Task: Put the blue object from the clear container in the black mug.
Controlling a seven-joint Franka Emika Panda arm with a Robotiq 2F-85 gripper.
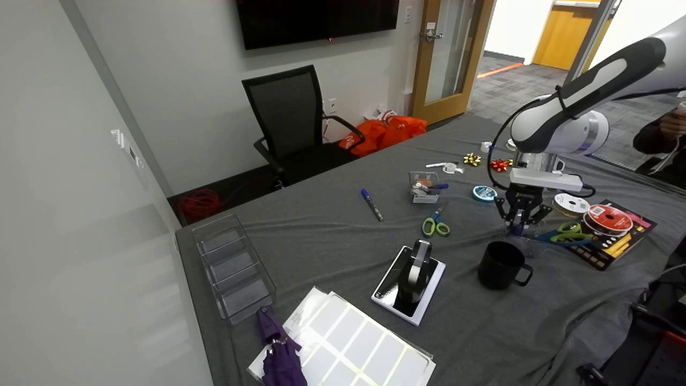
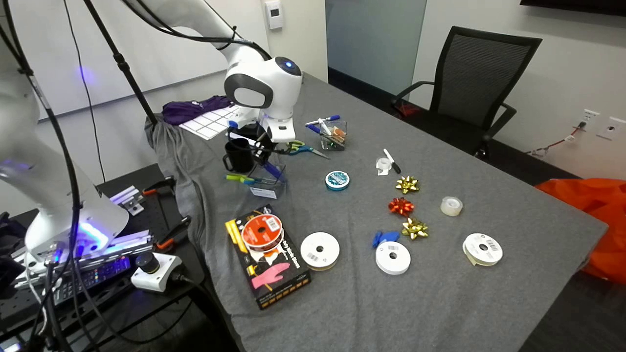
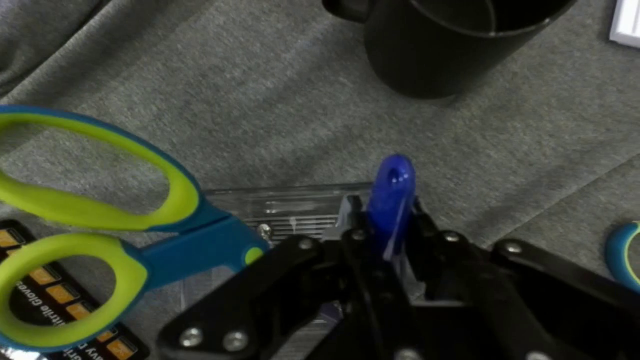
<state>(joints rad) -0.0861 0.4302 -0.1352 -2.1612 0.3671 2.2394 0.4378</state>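
The blue object [image 3: 392,192] stands between the fingers of my gripper [image 3: 386,212] in the wrist view, its holed end up; the fingers are closed against its sides. Its lower part is hidden by the fingers. In an exterior view the gripper [image 1: 517,219] is pointing down at the clear container [image 1: 529,247], with blue [image 1: 517,230] at its tips. The container's rim [image 3: 300,192] is partly behind the fingers in the wrist view. The black mug [image 3: 435,60] stands upright beside the container, open at the top; it shows in both exterior views [image 1: 499,268] [image 2: 238,156].
Green-handled scissors [image 3: 195,250] stick out of the clear container, handles over its side. A glove box [image 1: 611,241] with ribbon spools lies near it. Other scissors [image 1: 435,225], a tape dispenser [image 1: 415,273], a blue pen [image 1: 371,205] and another clear box [image 1: 425,188] are around.
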